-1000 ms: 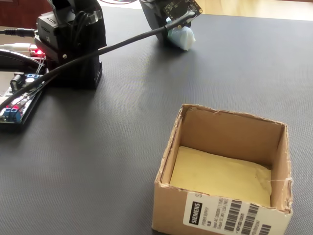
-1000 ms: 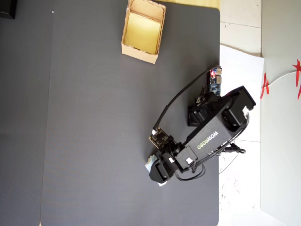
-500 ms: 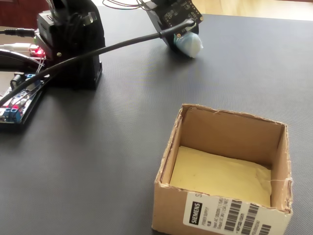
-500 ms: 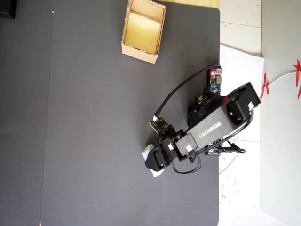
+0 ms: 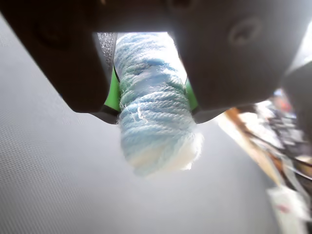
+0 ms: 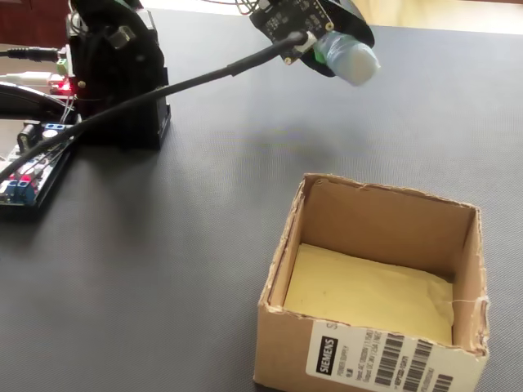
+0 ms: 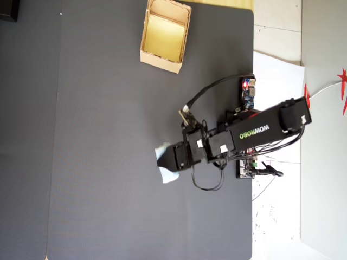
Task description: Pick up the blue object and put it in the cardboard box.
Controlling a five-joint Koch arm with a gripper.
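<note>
The blue object is a pale blue-white yarn-like bundle clamped between the green-lined jaws of my gripper, which is shut on it. In the fixed view the gripper holds the bundle in the air above the dark mat, behind the cardboard box. The box is open-topped with a yellowish inside and nothing in it. From overhead, the bundle sticks out left of the gripper, well below the cardboard box in the picture.
A dark grey mat covers the table. The arm's black base and circuit boards with red lights sit at the left in the fixed view. A black cable runs from base to gripper.
</note>
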